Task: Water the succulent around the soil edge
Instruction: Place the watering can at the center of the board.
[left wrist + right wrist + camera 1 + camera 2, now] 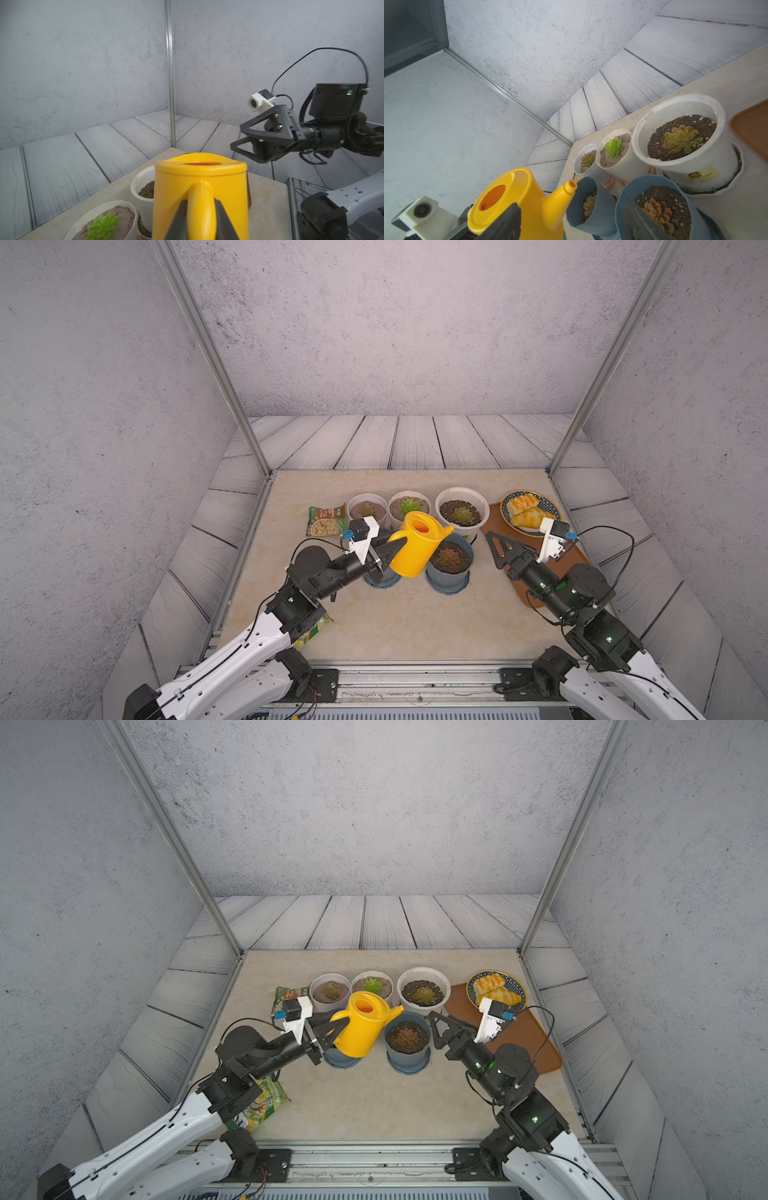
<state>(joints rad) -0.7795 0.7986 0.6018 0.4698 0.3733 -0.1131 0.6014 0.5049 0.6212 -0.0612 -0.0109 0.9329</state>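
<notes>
A yellow watering can (417,545) (365,1029) hangs tilted above the table, and my left gripper (392,549) (200,220) is shut on its handle. Its spout (569,187) points right, with the tip over the far rim of a blue pot (449,568) (660,207) that holds a reddish succulent (449,556). No water shows. My right gripper (494,549) (236,136) stands open just right of that pot and holds nothing. A second blue pot (382,578) (591,205) sits partly hidden under the can.
Three white pots with succulents line the back: (368,508), (409,506), and the large one (461,512). There is a snack bag (326,520) at the back left and another bag (262,1104) under my left arm. At the right are a brown tray (575,558) and a plate of bread (530,508).
</notes>
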